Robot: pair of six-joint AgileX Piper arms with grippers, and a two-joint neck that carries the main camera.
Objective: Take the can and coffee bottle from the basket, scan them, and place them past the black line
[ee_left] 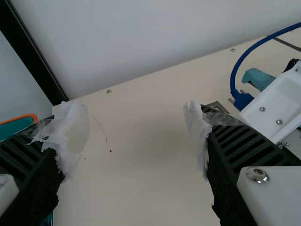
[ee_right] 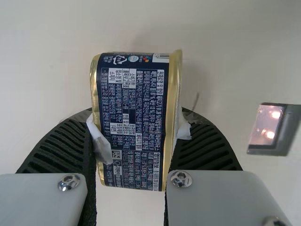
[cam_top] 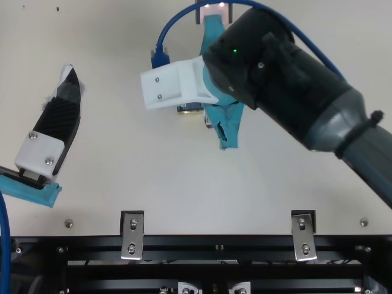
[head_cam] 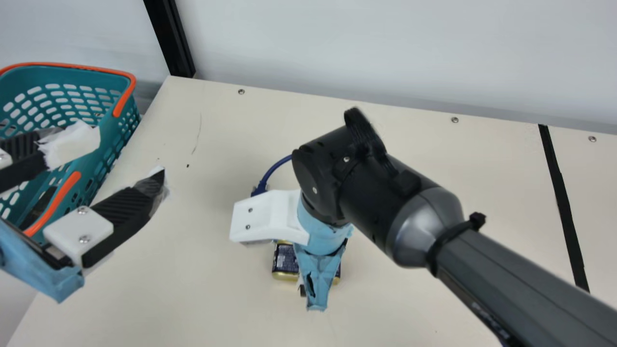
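In the main view my right gripper [head_cam: 315,274] points down at mid-table, with the dark blue and gold can [head_cam: 285,259] partly behind it. The right wrist view has the can [ee_right: 134,122] on its side, printed label toward the camera, and my right gripper [ee_right: 138,129] shut on its two ends. Whether the can touches the table, I cannot tell. My left gripper [head_cam: 129,152] hangs open at the left, one finger over the teal basket [head_cam: 111,140] and the other beside it. Nothing is between the fingers of my left gripper [ee_left: 134,120] in its wrist view.
A small black-framed window with pinkish light [ee_right: 268,125] lies beside the can; it also shows in the top view [cam_top: 214,11] by the right gripper. A dark shape [head_cam: 41,207] is inside the basket. The black line [head_cam: 561,197] crosses the table's right side.
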